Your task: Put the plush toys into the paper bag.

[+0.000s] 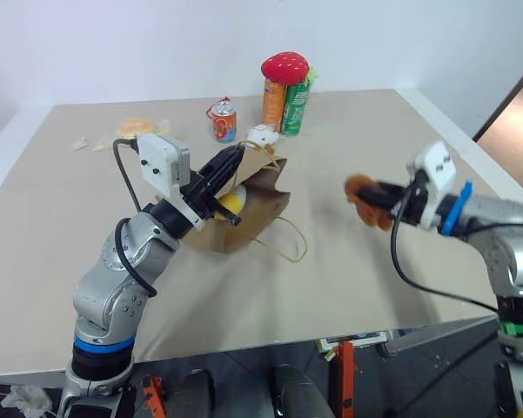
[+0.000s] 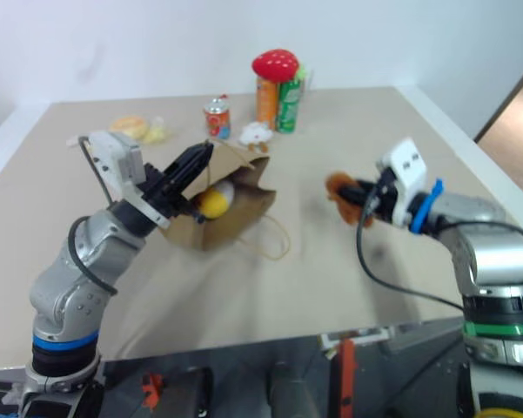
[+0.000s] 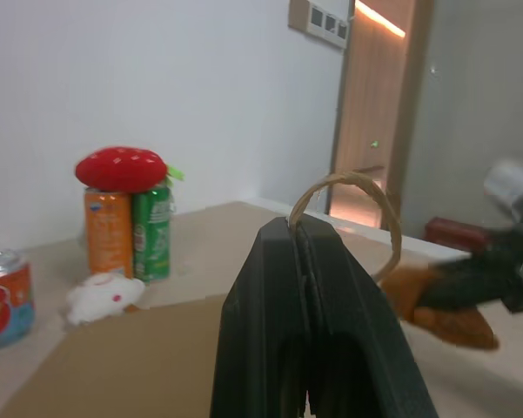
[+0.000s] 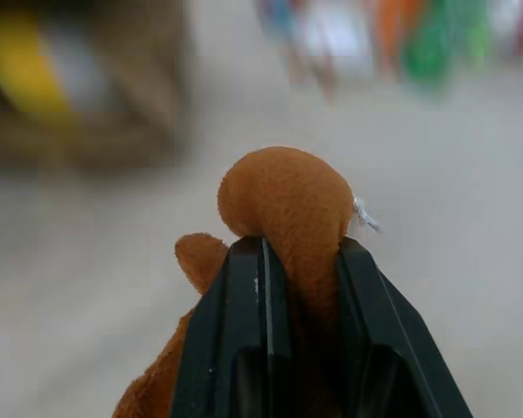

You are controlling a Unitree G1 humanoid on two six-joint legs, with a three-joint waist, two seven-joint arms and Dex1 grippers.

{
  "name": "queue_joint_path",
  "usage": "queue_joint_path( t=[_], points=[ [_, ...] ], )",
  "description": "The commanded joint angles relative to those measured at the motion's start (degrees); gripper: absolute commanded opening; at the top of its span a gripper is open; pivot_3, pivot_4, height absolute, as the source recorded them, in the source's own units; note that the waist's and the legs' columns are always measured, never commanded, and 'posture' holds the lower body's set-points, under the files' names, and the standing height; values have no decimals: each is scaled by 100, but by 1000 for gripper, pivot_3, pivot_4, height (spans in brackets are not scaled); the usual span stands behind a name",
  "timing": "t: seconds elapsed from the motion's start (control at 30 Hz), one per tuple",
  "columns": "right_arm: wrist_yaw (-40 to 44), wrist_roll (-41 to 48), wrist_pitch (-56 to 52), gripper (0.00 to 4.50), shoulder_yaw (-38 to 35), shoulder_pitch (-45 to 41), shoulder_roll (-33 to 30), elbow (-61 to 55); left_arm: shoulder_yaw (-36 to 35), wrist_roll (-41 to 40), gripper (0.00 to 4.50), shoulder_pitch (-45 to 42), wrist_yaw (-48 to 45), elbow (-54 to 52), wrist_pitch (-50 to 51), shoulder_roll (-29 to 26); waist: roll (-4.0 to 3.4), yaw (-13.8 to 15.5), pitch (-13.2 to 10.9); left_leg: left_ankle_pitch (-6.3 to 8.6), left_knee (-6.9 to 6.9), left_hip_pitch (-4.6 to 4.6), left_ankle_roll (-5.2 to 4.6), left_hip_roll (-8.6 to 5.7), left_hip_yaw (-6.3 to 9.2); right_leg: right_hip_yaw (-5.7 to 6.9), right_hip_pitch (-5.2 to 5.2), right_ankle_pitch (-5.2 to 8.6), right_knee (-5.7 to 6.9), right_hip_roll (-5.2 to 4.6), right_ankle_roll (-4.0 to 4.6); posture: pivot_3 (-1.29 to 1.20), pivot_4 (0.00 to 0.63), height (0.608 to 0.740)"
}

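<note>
The paper bag [image 1: 248,205] stands open on the table [image 1: 61,226], its cord handle [image 3: 357,196] pinched in the left gripper [image 1: 235,161]; the yellow-and-white toy [image 1: 231,202] sits inside, just below those fingers. The right gripper [image 1: 374,198], well apart, clamps the brown teddy bear [image 4: 283,205].

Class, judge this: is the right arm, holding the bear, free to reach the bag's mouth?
Probably yes: bare table lies between the bear and the bag, whose mouth the left pincer holds up.
</note>
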State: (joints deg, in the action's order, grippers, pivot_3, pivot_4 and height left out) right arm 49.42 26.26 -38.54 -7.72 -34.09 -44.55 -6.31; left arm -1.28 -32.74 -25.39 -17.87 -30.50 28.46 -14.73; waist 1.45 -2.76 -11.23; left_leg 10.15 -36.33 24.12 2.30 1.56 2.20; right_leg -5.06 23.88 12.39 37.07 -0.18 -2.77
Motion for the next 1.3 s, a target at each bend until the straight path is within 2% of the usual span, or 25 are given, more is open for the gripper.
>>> queue_joint_path(
  t=[0.03,0.13,0.23,0.43,0.57,0.6,0.67,0.77,0.83,0.9,0.93,1.13,1.3],
  points=[
    [-152,632,-516,497,461,-294,759,-781,-36,102,0,-167,79,-67,-233,106,7,-1,4,0,1,0,0,1,1,0,0,0,0,1,0,0,150,740],
    [-356,136,-141,497,1089,-519,1326,-535,63,116,0,-142,80,-110,-245,190,7,9,3,3,3,16,3,-3,2,-5,8,-10,-2,-1,-18,0,150,740],
    [-402,-248,282,497,1411,-758,1658,28,108,140,0,-140,80,-127,-247,226,6,14,3,3,2,26,3,-6,-5,-18,19,-13,-2,-2,-21,0,150,740],
    [-712,-985,1307,497,1725,-1403,2420,1490,122,113,0,-159,95,-175,-204,245,6,1,3,3,3,21,3,0,-14,-25,21,-19,-2,5,-20,0,150,740],
    [-861,-1303,1661,497,1809,-1626,2762,2057,145,120,0,-143,102,-200,-194,251,6,-12,3,3,8,21,3,5,-26,-40,33,-26,0,12,-21,0,150,740],
    [-916,-1289,1621,907,1765,-1638,2836,2113,149,123,0,-140,108,-202,-194,256,6,-8,3,3,8,21,3,5,-26,-40,33,-26,0,12,-21,0,150,740],
    [-909,-1247,1623,1386,1708,-1627,2936,2119,153,131,0,-131,124,-208,-196,266,6,-6,3,3,11,22,3,5,-26,-41,33,-26,-1,13,-21,0,150,740],
    [-812,-1282,1690,3211,1692,-1544,2879,1917,114,124,0,-138,151,-190,-191,269,6,-5,3,3,11,24,3,4,-28,-46,34,-26,-1,12,-21,0,150,740],
    [-674,-1251,1616,3552,1659,-1411,2683,1581,71,116,0,-147,154,-167,-191,253,6,-2,3,3,11,24,3,4,-28,-46,34,-26,-1,12,-22,0,150,740],
    [-565,-1200,1484,4350,1609,-1282,2468,1262,53,122,0,-151,142,-159,-189,229,6,3,3,3,11,24,3,4,-27,-46,34,-26,-1,12,-21,0,150,740],
    [-525,-1136,1350,4478,1556,-1212,2352,1062,50,131,0,-148,138,-161,-188,215,6,3,3,3,11,24,3,3,-28,-46,34,-26,-1,12,-22,0,150,740],
    [-189,-443,247,4478,976,-613,1472,-171,23,156,0,-136,107,-119,-207,170,6,2,3,3,11,23,3,3,-30,-50,35,-25,-1,12,-21,0,150,740],
    [-127,-337,-160,4478,721,259,896,-353,-32,147,0,-193,101,-60,-216,146,11,2,5,3,9,22,3,2,-36,-56,34,-22,-2,12,-15,0,150,740]
  ],
)
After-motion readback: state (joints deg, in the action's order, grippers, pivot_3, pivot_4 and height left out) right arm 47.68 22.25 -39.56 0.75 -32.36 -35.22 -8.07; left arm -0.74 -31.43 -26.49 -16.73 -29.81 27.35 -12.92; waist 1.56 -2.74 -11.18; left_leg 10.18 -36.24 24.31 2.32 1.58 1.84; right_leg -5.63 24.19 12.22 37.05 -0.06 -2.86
